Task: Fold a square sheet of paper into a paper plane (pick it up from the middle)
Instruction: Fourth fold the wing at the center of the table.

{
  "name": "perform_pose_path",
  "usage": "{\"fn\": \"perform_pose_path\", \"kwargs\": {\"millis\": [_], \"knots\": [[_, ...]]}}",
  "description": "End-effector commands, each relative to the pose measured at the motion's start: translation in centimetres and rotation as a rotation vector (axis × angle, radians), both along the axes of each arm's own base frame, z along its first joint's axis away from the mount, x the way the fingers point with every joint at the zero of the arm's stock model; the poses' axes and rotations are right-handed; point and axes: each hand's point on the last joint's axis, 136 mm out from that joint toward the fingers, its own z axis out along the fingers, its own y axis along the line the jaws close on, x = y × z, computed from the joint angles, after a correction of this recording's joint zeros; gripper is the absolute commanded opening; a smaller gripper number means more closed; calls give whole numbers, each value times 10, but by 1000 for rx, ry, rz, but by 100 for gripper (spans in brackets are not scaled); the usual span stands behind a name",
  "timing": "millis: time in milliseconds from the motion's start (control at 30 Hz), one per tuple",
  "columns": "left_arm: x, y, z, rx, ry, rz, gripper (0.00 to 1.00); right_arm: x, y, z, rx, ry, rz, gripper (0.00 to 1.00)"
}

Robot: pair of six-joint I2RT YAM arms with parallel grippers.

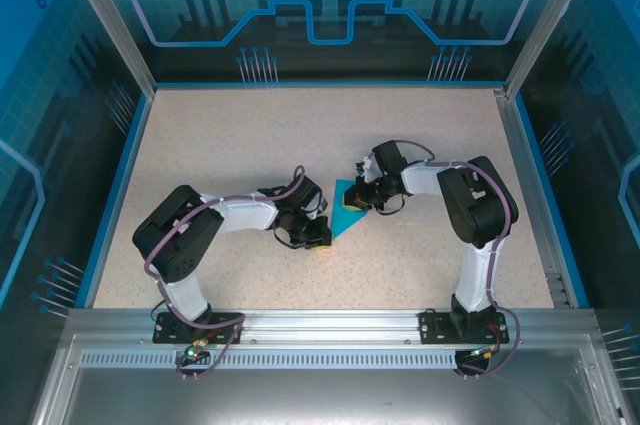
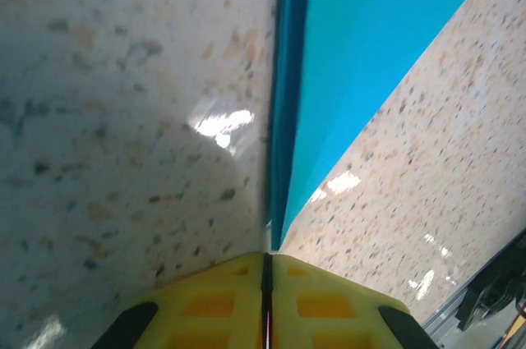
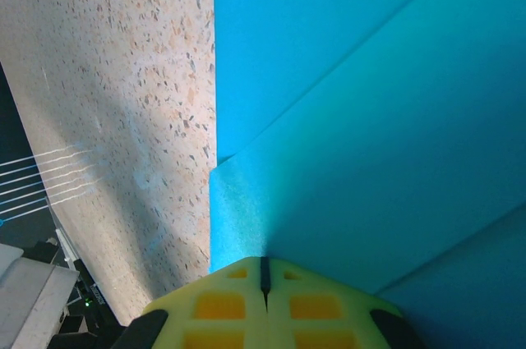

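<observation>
Paper plane (image 1: pixel 346 219) on table (image 1: pixel 250 135); left arm (image 1: pixel 235 211), right arm (image 1: pixel 445 181) bent inward, right jaws pinching it

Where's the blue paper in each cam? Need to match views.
Top: paper mid-frame, slightly right of centre.
Left wrist: paper upper right, narrowing toward bottom centre.
Right wrist: paper across the right side, folded layers showing.
Shared landmark: speckled table, left of the paper in both wrist views.

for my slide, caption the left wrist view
Nearly shut yellow fingers meet the tip of folded cyan paper on speckled table.
</observation>
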Motion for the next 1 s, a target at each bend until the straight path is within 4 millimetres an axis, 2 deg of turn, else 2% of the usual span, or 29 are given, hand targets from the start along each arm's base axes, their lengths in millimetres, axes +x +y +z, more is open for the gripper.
{"fn": "perform_pose_path", "kwargs": {"millis": [0,167,267,400,567,733,967], "knots": [[-16,12,7,49,27,-29,10,-39,-39,-69,-245,171,-26,4],[27,-10,51,-50,-172,-1,11,-39,-39,-70,-245,174,-27,4],[51,-17,62,-64,-258,22,11,-39,-39,-71,-246,176,-27,5],[74,-26,55,-68,-291,47,11,-39,-38,-71,-245,178,-25,4],[89,-37,41,-83,-295,60,9,-38,-38,-71,-244,178,-26,4],[91,-39,22,-61,-270,53,7,-39,-38,-71,-243,182,-23,4],[79,-30,-5,-5,-204,32,6,-40,-39,-73,-249,190,-27,4]]}}
